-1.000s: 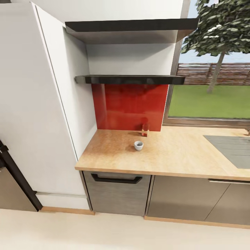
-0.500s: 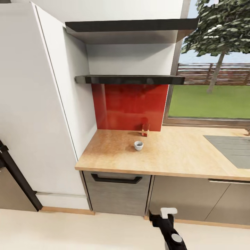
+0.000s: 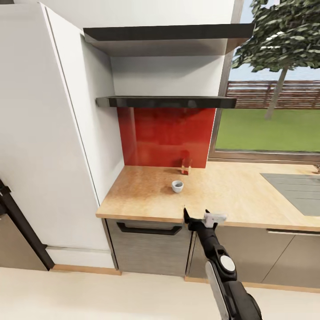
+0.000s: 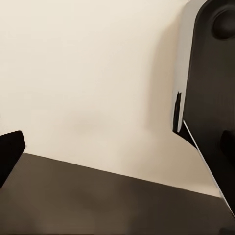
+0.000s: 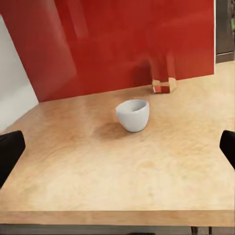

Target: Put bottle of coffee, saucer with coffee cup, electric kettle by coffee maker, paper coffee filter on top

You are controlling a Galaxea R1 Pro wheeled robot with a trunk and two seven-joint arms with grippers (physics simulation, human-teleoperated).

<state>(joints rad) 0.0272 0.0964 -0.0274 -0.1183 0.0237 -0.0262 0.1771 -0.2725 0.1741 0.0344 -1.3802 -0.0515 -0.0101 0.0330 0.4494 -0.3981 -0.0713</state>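
Head view: pale beige wood-look kitchen countertop [image 3: 231, 195] over glossy grey cabinets [image 3: 235, 253], red backsplash panel [image 3: 166, 135] behind it, two dark wall shelves [image 3: 166, 101] above. Tiny white coffee cup [image 3: 177, 186] sits upright on the worktop, toward its left end, apart from the front edge. Small red-brown box [image 3: 186, 166] stands behind the cup, against the backsplash. Grey sink basin [image 3: 298, 191] is set into the counter at far right, window with lawn and tree [image 3: 280, 40] above it. Tall white cabinet [image 3: 44, 133] on the left. Black right arm reaches up from below, right gripper [image 3: 198, 218] at the counter's front edge, below the cup and not touching it; one dark finger and a white wrist part show, spread unclear here.

Left wrist view: cream floor [image 4: 88, 73], dark surface below, a dark robot body part with white edge [image 4: 208, 98] at the side. One black fingertip [image 4: 9, 152] shows at the frame edge; cannot tell if the left gripper's jaws are apart or together.

Right wrist view: cup [image 5: 132, 114] centred ahead on the countertop [image 5: 117, 171], box [image 5: 164, 85] behind it at the backsplash [image 5: 122, 44]. Black fingertips [image 5: 9, 152] at both frame edges, set wide apart, nothing between them.
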